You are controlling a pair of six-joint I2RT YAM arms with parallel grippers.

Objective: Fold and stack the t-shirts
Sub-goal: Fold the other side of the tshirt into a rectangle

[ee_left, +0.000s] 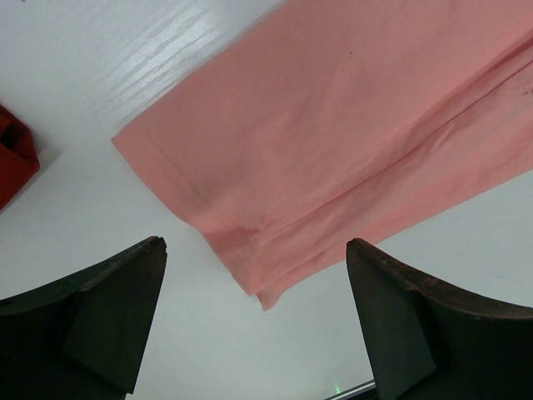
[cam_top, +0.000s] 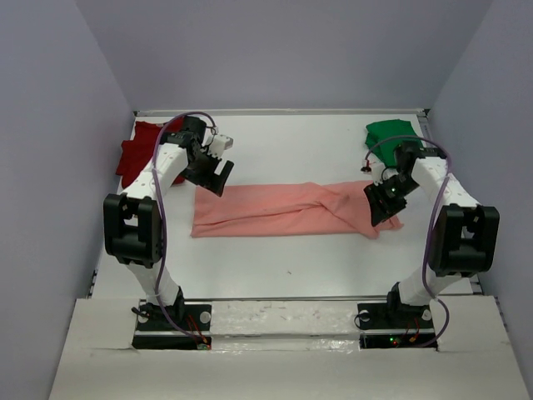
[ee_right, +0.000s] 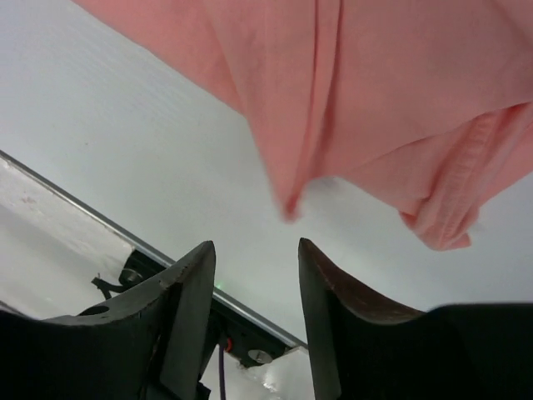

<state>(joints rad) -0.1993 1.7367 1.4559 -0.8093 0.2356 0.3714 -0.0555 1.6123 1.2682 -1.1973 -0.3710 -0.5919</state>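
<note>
The salmon-pink t-shirt (cam_top: 283,210) lies folded into a long strip across the middle of the table. Its left end (ee_left: 333,150) shows in the left wrist view, its right end (ee_right: 383,92) in the right wrist view. My left gripper (cam_top: 215,177) hangs open above the strip's left end, nothing between its fingers (ee_left: 100,308). My right gripper (cam_top: 381,202) is over the right end, jaws partly open and empty; a blurred flap of pink cloth (ee_right: 287,196) hangs just beyond its fingertips (ee_right: 256,246). The dark red t-shirt (cam_top: 141,150) is bunched at the far left, the green t-shirt (cam_top: 390,133) at the far right.
The white table (cam_top: 275,258) is walled by grey panels on three sides. Its metal front edge (cam_top: 283,298) runs between the tabletop and the arm bases. A red corner of cloth (ee_left: 12,158) shows at the left wrist view's edge.
</note>
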